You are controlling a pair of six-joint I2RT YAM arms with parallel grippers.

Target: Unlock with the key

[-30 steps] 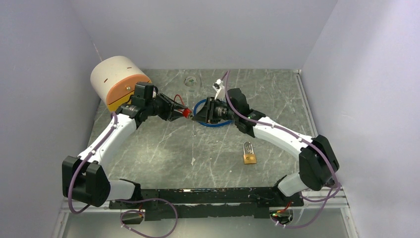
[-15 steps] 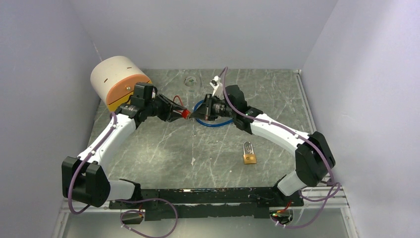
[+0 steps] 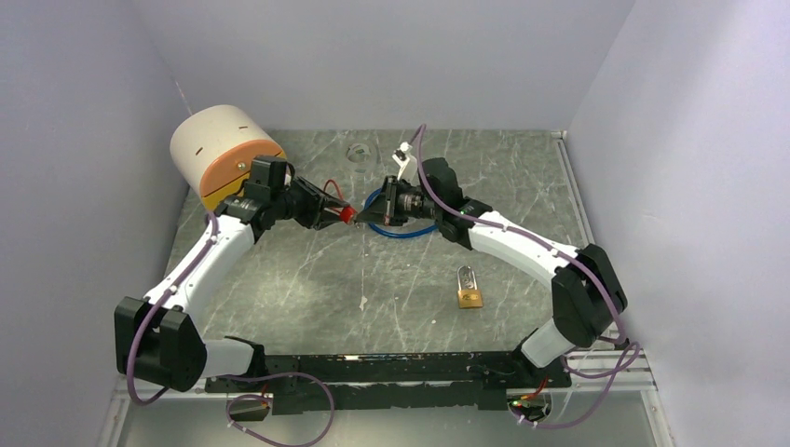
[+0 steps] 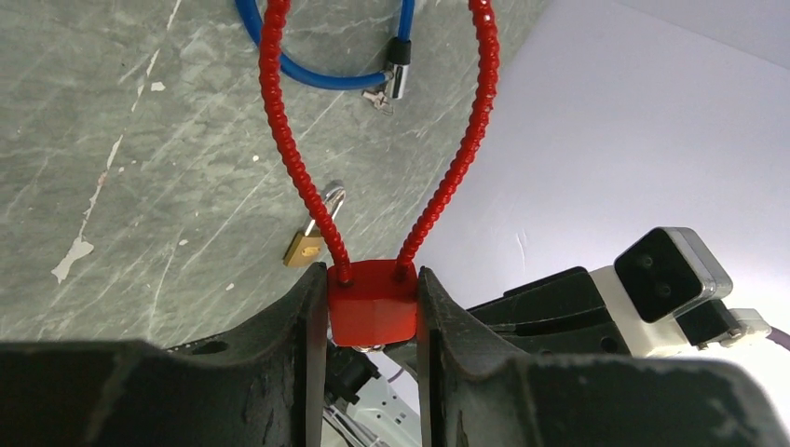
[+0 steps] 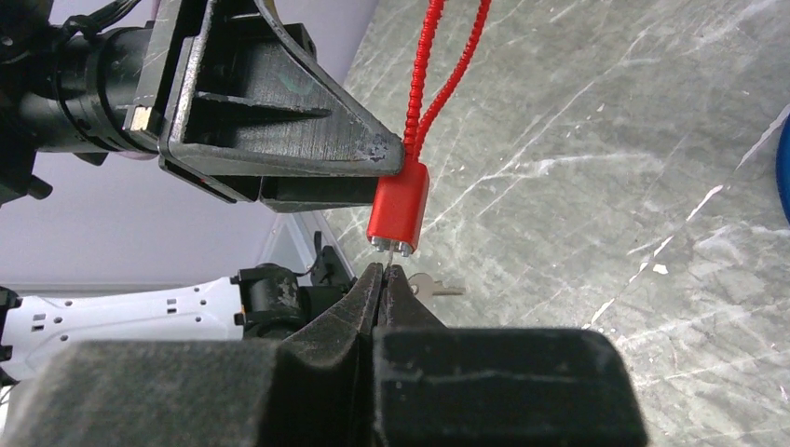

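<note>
Over the middle of the table, left gripper is clamped on the red cable lock by its body. Right gripper is pinched fully closed, tips right at the lock's 6 o'clock. Silver key peeks out at 3 o'clock of those tips, can't tell if it's touching them.

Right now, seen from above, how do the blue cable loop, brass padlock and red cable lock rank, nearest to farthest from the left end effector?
1. Red cable lock: clamped in the left end effector.
2. Blue cable loop: lying just to its right.
3. Brass padlock: farthest, lying toward the front right.
</note>
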